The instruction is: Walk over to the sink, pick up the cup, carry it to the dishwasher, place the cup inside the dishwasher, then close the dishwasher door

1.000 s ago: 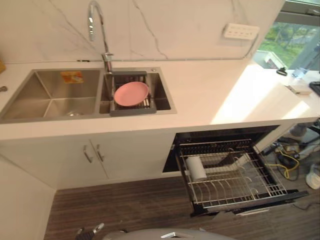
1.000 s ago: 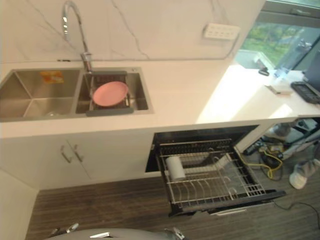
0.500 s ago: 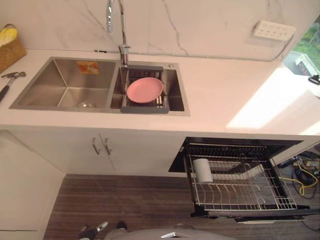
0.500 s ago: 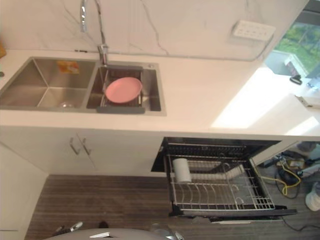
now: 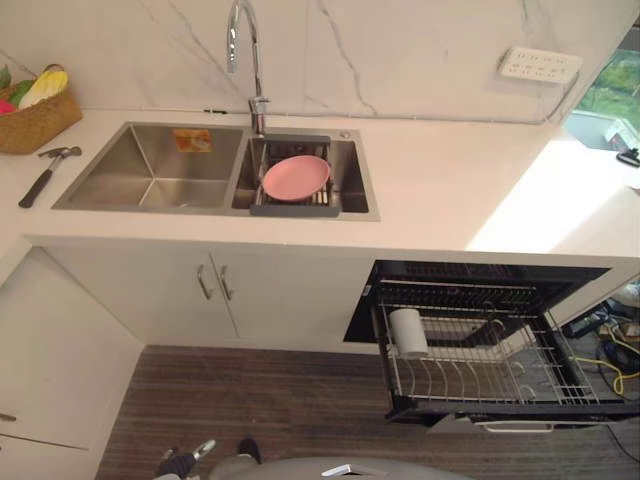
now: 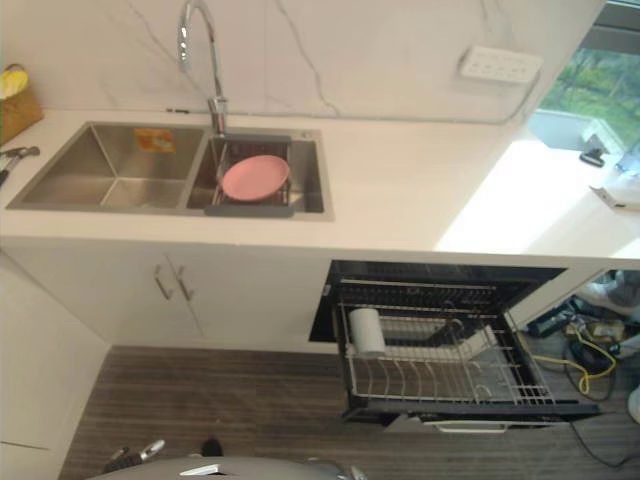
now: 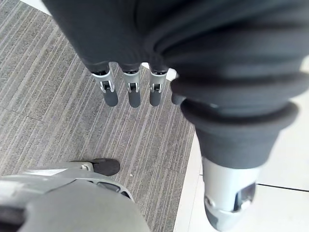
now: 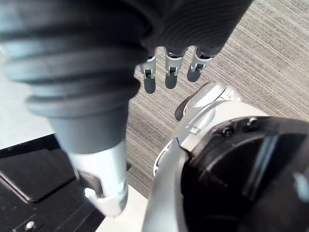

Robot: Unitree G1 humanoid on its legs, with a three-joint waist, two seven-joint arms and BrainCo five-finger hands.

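Cup (image 5: 407,332) seemingly racked; robot hands (image 7: 131,94) (image 8: 167,77) distant

White cup (image 5: 407,332) in dishwasher (image 5: 470,272) rack (image 5: 500,378), at the rack's left edge near the back corner. Dishwasher open, rack pulled out. Steel two-basin sink (image 5: 120,178) holds no cup.

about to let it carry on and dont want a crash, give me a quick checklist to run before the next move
1. White cylindrical cup inside the black dishwasher, at the left end of its wire rack: ok.
2. Cup seated steadily between the wires: cannot tell.
3. Rack pushed in, ready for closing: not ok, it is pulled out.
4. Dishwasher shut: not ok, open.
5. Left hand free: ok, fingers straight, holding nothing.
6. Right hand free: ok, fingers straight, holding nothing.
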